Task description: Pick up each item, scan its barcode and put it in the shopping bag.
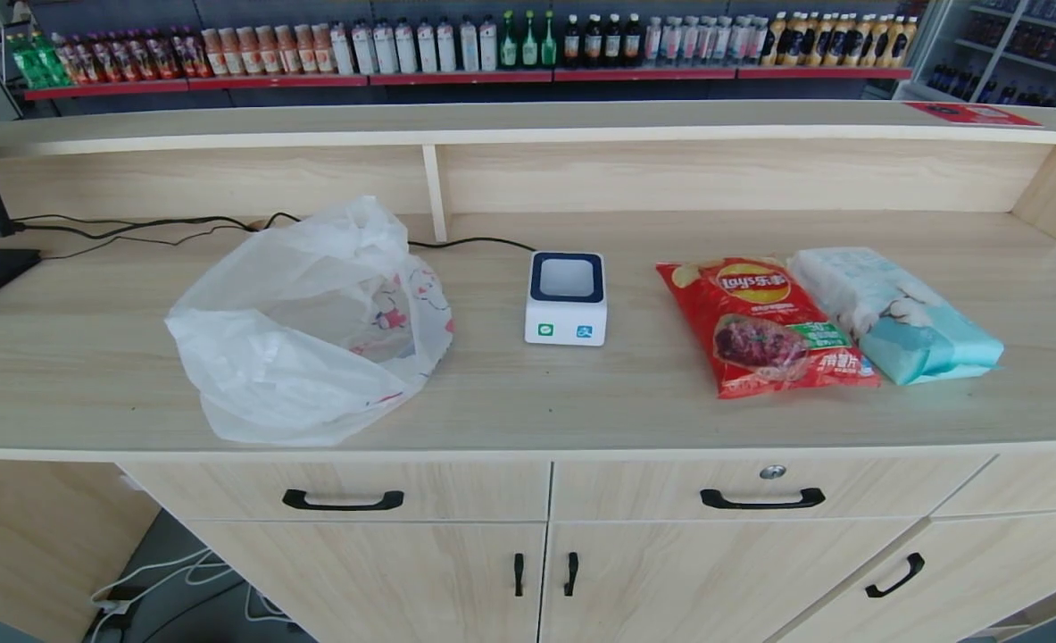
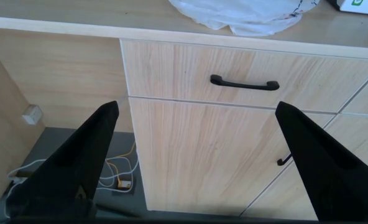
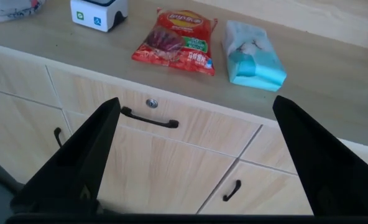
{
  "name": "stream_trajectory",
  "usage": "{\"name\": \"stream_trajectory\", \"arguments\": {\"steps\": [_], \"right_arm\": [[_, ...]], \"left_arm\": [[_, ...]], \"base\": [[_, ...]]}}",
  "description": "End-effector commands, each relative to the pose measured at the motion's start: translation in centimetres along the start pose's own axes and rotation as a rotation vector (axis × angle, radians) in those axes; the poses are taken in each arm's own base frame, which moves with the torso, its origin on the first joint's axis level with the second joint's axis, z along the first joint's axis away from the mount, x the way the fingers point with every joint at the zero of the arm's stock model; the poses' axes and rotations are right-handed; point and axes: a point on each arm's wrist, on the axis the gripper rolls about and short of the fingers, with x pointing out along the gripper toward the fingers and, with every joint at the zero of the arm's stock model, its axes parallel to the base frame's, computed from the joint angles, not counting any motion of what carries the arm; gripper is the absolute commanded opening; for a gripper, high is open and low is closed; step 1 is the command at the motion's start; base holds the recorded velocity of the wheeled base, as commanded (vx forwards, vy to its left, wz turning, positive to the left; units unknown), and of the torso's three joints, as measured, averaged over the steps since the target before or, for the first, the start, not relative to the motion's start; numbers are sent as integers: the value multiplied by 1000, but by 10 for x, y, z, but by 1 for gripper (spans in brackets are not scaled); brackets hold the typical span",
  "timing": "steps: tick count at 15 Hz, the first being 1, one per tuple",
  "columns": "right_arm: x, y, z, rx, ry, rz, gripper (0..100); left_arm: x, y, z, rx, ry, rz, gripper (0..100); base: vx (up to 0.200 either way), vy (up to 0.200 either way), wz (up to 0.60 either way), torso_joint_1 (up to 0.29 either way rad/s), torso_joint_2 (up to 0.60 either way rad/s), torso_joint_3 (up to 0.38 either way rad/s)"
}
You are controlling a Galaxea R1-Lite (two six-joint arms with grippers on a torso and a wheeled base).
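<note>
**Both grippers spread wide, short of the table's front edge**

My left gripper (image 2: 196,104) is open, its two dark, wedge-shaped fingers (image 2: 84,168) set far apart with nothing between them. It hangs in front of the pale wood-grain drawer fronts (image 2: 190,143). Ahead of it, past the table (image 1: 581,402) edge, lies the shopping bag (image 1: 309,330): thin, translucent white plastic, crumpled and slumped with its mouth gaping.

My right gripper (image 3: 196,99) is open just as wide and empty, facing a drawer with a curved black handle (image 3: 150,118). Straight ahead of it on the smooth, light wooden tabletop lie two items flat, side by side with a narrow gap between them. One is a glossy red chip bag (image 1: 760,326), puffed and rectangular. The other, farther to the right, is a soft tissue pack (image 1: 893,313) in pale blue and teal wrap.

Ahead and to the left of this gripper stands the scanner (image 1: 566,297), a small white box with rounded corners and a dark-framed window on top. It sits between the shopping bag and the chip bag, apart from both.
</note>
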Motion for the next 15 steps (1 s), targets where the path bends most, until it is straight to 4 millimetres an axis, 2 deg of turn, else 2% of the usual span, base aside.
{"name": "stream_trajectory", "arguments": {"steps": [1,2,3,4,6,10,12,15], "right_arm": [[55,-15,32,28,125,86,100],[77,-19,39,44,134,128,100],[90,-18,40,61,133,174,100],[116,-11,39,94,128,251,100],[145,-6,36,119,158,291,100],[179,0,23,284,275,292,100],[207,-1,31,356,297,278,100],[251,-3,41,357,305,263,100]], "left_arm": [[0,0,0,0,0,-1,100],[0,0,0,0,0,1,100],[0,0,0,0,0,1,100],[0,0,0,0,0,-1,100],[0,0,0,0,0,1,100],[0,0,0,0,0,1,100],[0,0,0,0,0,1,100],[0,0,0,0,0,1,100]], "base": [[0,0,0,0,0,0],[0,0,0,0,0,0],[0,0,0,0,0,0],[0,0,0,0,0,0],[0,0,0,0,0,0],[0,0,0,0,0,0],[0,0,0,0,0,0],[0,0,0,0,0,0]]}}
